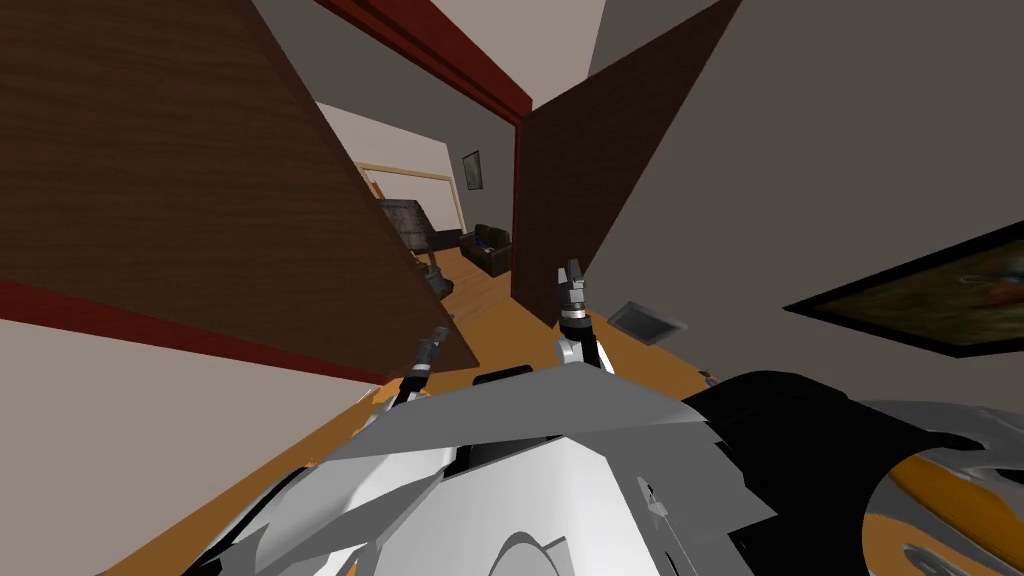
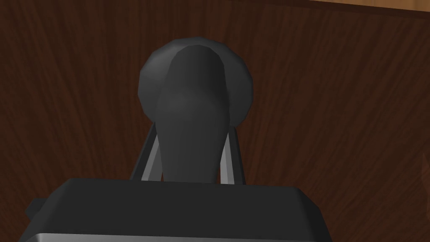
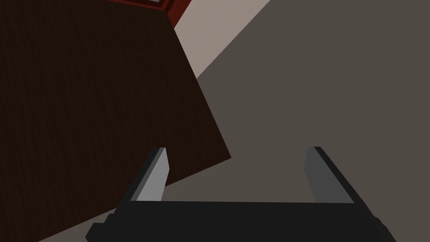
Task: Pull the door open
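Nearest the left wrist camera, the left pincer is closed on a dark, rounded door handle, one thin finger pressed to each side of its neck. The hold sits low on the stem rather than out on the bulb. I judge this lets a pull pass straight into the handle without the blades sliding off the curve. Behind the handle lies the brown wood-grain door, flat and close, so the hand meets it nearly square. From the head camera the door stands on my left, angled away from its red frame. Between its free edge and a second brown panel on the right, a gap shows a room with a wooden floor and a dark sofa. The door therefore looks partly open, with more swing left to make. The right pincer is raised near that second panel with its blades spread wide and nothing between them. It seems held clear so that it stays out of the door's arc. The next pull probably has to follow a curve about the hinge, or the grip could twist on the handle.
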{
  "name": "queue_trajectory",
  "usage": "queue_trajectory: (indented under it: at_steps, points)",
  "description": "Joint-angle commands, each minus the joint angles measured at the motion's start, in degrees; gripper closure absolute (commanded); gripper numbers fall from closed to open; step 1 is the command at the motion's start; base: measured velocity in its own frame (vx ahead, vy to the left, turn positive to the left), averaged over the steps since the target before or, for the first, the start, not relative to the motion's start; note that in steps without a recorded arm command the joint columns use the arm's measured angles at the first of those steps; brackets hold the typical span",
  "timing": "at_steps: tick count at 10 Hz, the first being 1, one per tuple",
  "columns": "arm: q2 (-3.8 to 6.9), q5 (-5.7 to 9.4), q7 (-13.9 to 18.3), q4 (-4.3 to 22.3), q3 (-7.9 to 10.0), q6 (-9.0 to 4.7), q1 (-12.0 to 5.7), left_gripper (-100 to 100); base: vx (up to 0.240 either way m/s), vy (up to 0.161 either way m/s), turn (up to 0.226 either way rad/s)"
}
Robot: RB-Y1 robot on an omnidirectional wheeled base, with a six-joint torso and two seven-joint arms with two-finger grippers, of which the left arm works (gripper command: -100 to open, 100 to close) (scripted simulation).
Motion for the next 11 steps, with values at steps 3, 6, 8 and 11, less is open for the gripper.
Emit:
queue_trajectory:
  at_steps: [3, 6, 8, 11]
  points:
    - [-0.05, -0.3, 0.15, 0.57, 1.1, -0.23, 0.01, 100, -0.102, 0.014, -0.151]
    - [-0.03, -0.68, 0.34, 1.13, 2.7, -0.4, 0.13, 100, -0.192, 0.034, -0.218]
    - [-0.01, -0.94, 0.47, 1.52, 3.83, -0.52, 0.21, 100, -0.197, 0.065, -0.237]
    - [0.02, -1.39, 0.69, 2.17, 5.71, -0.73, 0.34, 100, -0.153, 0.083, -0.252]
